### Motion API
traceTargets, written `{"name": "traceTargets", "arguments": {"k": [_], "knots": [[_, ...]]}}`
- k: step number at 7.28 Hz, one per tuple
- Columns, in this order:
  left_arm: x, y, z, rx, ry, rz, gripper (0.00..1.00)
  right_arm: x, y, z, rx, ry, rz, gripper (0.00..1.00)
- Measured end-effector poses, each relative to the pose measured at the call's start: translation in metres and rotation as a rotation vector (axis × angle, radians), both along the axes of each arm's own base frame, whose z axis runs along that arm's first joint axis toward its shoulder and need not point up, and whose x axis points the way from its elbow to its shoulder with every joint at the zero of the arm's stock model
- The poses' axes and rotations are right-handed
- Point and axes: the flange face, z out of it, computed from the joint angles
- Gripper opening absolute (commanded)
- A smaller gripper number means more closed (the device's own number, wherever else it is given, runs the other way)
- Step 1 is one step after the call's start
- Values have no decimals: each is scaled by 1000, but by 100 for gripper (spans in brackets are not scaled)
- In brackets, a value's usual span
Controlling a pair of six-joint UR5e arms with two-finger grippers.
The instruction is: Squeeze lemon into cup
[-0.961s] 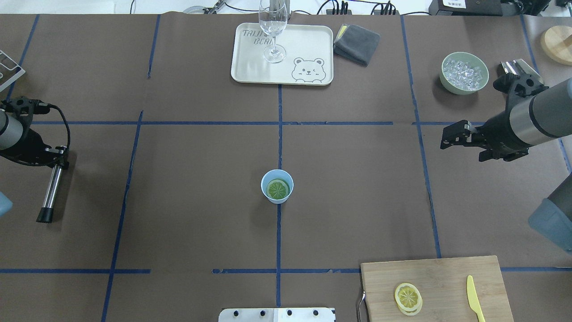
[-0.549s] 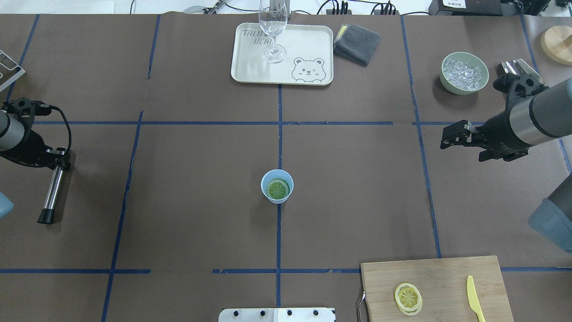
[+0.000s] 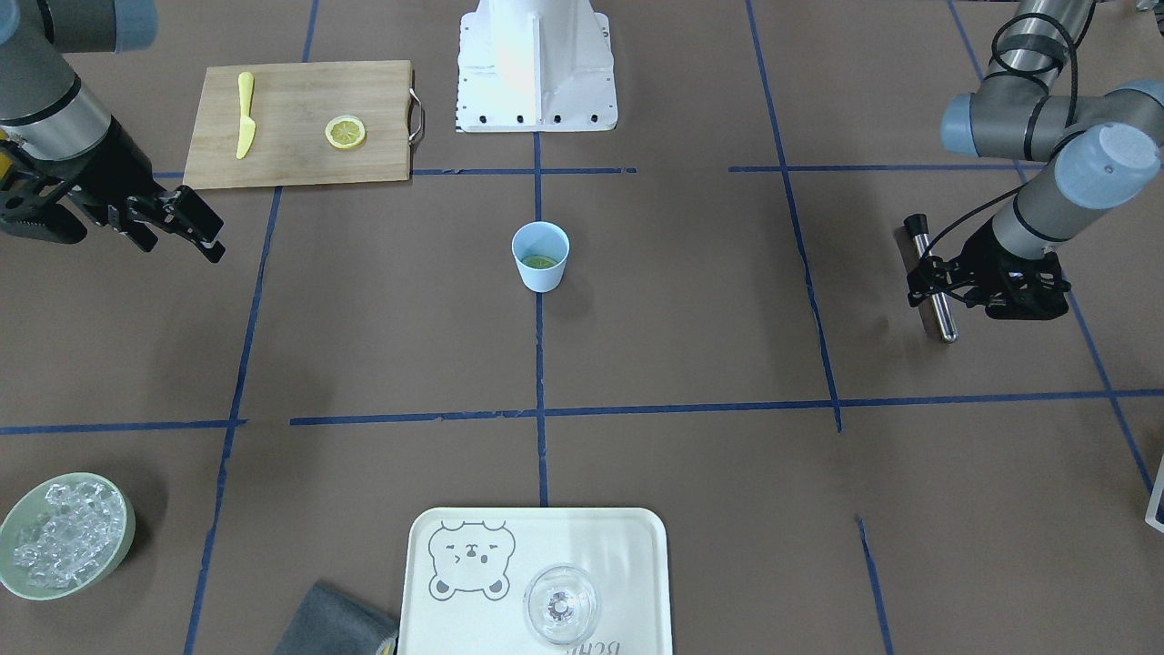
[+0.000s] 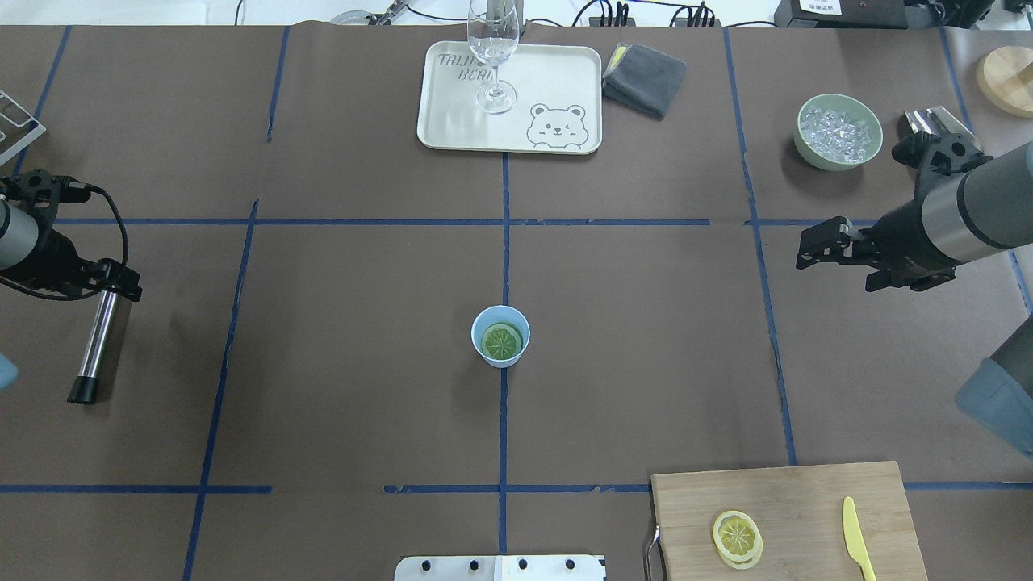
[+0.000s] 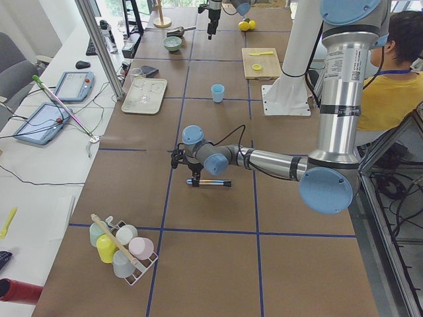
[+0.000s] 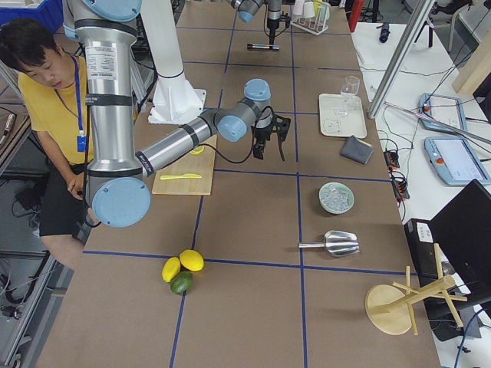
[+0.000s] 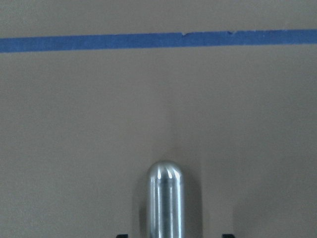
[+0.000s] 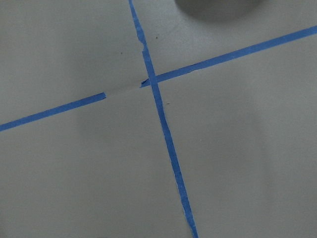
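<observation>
The light blue cup (image 4: pixel 500 355) stands at the table's centre, also seen in the front view as the cup (image 3: pixel 540 268). One lemon slice (image 4: pixel 501 341) lies flat inside it. Another lemon slice (image 4: pixel 737 537) rests on the wooden cutting board (image 4: pixel 807 492) at the near right. My left gripper (image 4: pixel 119 284) hovers far to the left over the top end of a steel rod (image 4: pixel 97 339) that lies on the table. In the left wrist view the rod (image 7: pixel 165 198) shows between widely spaced fingertips. My right gripper (image 4: pixel 804 248) hangs open and empty at the far right.
A yellow plastic knife (image 4: pixel 857 537) lies on the board. A pale green bowl of ice (image 4: pixel 839 133) sits at the back right. A tray (image 4: pixel 557 81) with a clear glass (image 4: pixel 492 56) and a grey cloth (image 4: pixel 644 78) are at the back.
My left gripper has opened and risen slightly at the rod's top end while the rod stays put. The right arm, cup and lemon slices have not moved.
</observation>
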Motion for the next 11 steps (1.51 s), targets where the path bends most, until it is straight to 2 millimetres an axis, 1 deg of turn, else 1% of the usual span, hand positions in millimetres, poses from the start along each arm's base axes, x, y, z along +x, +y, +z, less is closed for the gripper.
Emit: {"name": "traceTargets", "arguments": {"k": [2, 3, 4, 5, 7, 8, 9, 10, 11], "knots": [[-20, 19, -18, 86, 19, 48, 100, 4, 3, 4, -1, 5, -6, 100], [-39, 25, -23, 129, 23, 59, 100, 8, 7, 7, -1, 2, -23, 100], [-66, 26, -22, 175, 19, 62, 100, 20, 10, 14, 2, -4, -55, 100], [-96, 25, -16, 212, 22, 72, 100, 44, 9, 28, 17, -2, -86, 100], [-157, 26, 5, 260, 36, 82, 100, 107, -7, 69, 66, 32, -129, 100], [-189, 30, 21, 277, 31, 79, 100, 141, -21, 96, 97, 67, -161, 100], [-219, 35, 39, 276, 44, 81, 100, 176, -39, 131, 133, 106, -206, 100], [-245, 42, 55, 260, 63, 81, 100, 210, -56, 162, 160, 132, -245, 100], [-266, 46, 71, 239, 70, 73, 100, 240, -64, 185, 179, 144, -277, 100]]}}
